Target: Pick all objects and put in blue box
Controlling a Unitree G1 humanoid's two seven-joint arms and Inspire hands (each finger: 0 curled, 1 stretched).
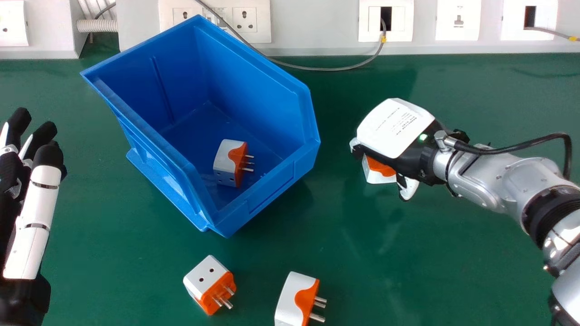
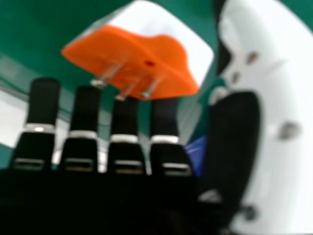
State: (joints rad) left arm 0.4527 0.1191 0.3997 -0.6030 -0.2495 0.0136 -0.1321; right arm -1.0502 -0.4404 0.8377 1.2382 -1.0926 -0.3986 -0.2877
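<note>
Right hand [image 1: 393,129] in the head view hangs over a white-and-orange plug adapter [image 1: 379,168], to the right of the blue box [image 1: 276,188]; the left hand [image 1: 34,213] is at the left edge, its fingers loosely straight. In the right hand view, the right hand's fingers look nearly straight, thumb apart, with contact hard to tell. The adapter should be light, rigid and slightly slick, best taken across its white sides, clear of the metal pins [image 2: 150,88].

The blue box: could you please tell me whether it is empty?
No, a white and orange plug lies inside the blue box.
</note>
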